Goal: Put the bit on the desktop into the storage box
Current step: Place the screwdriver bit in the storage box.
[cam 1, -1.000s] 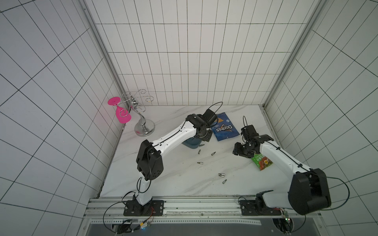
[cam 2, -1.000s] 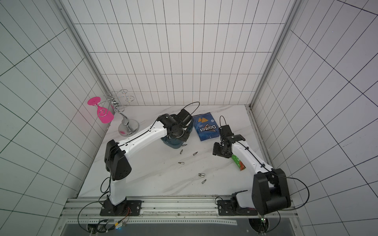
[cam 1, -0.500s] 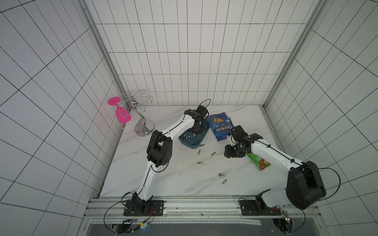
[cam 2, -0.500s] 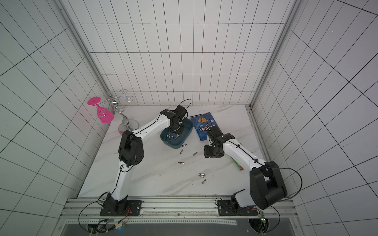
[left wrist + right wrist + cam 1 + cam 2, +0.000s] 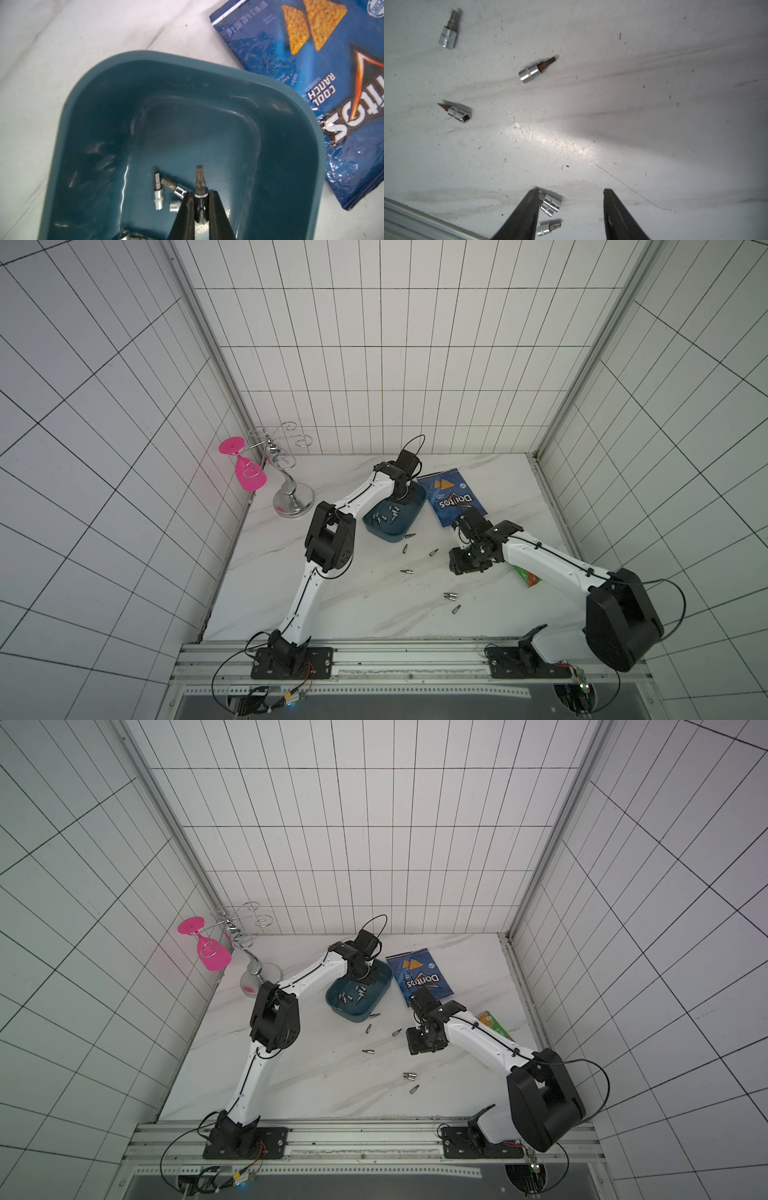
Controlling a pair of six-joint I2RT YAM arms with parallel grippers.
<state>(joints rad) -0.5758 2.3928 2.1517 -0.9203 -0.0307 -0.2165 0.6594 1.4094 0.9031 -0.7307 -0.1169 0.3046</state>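
My left gripper (image 5: pixel 200 194) is shut on a dark-tipped bit (image 5: pixel 200 182) and hangs over the inside of the teal storage box (image 5: pixel 207 68). Several silver bits (image 5: pixel 159 196) lie on the box floor. In both top views the storage box (image 5: pixel 384 536) (image 5: pixel 349 1017) sits at the back middle of the desktop (image 5: pixel 332 605). My right gripper (image 5: pixel 571 190) (image 5: pixel 465 566) is open above the desktop, holding nothing. Two bits (image 5: pixel 550 204) lie side by side near one finger, a third (image 5: pixel 548 228) close by. Several more loose bits (image 5: pixel 406 571) lie between box and right gripper.
A blue Doritos bag (image 5: pixel 451 497) lies flat right of the box, touching its rim. A green packet (image 5: pixel 528 576) shows under my right arm. A chrome glass rack (image 5: pixel 291 489) with a pink glass (image 5: pixel 249 477) stands at the back left. The metal rail (image 5: pixel 415 220) edges the front.
My left arm has lowered and brought its gripper over the inside of the storage box. My right gripper has moved forward and left, nearer the loose bits.
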